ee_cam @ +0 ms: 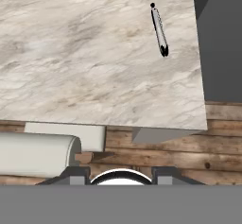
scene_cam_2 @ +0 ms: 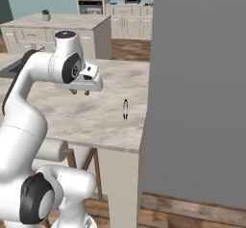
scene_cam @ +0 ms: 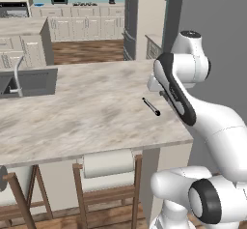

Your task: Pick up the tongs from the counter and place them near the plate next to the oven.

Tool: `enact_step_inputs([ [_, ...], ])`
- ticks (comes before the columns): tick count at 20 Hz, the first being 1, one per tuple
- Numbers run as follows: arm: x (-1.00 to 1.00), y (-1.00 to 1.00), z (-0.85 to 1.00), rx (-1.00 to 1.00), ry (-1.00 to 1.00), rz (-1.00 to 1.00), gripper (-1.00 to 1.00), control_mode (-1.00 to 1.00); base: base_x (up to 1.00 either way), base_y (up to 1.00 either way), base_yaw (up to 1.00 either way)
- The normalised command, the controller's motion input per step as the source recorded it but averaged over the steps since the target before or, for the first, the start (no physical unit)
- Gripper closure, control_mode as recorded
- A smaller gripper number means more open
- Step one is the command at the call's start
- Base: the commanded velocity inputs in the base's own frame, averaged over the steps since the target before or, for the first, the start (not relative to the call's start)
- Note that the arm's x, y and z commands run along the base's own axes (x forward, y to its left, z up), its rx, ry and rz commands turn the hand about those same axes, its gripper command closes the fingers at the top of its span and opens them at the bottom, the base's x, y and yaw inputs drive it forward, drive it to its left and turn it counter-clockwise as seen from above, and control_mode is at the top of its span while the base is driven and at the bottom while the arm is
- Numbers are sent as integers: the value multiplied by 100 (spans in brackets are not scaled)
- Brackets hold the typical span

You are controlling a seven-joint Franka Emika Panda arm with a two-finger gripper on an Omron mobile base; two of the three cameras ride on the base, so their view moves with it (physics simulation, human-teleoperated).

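The claw (scene_cam_2: 80, 92) is hanging empty above the counter (scene_cam_2: 96, 116); how far its jaws are parted cannot be told. The tongs (ee_cam: 159, 29) are lying flat on the counter near its edge, apart from the claw.

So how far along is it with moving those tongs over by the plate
Nothing looks done yet. The tongs lie flat on the counter, near its corner, untouched. In hand: the end effector hangs above the counter, to one side of the tongs and apart from them, holding nothing. Left: reach over, grasp the tongs, lift, and carry them to the plate by the oven.
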Motion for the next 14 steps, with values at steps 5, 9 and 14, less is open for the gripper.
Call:
enact_step_inputs([
  [5,-4,0,-1,0,0,3,-100,-100,0,0,0],
  [9,0,-15,-16,0,0,7,-100,-100,0,0,0],
  [14,18,-34,-31,-1,0,0,-100,-100,0,0,0],
])
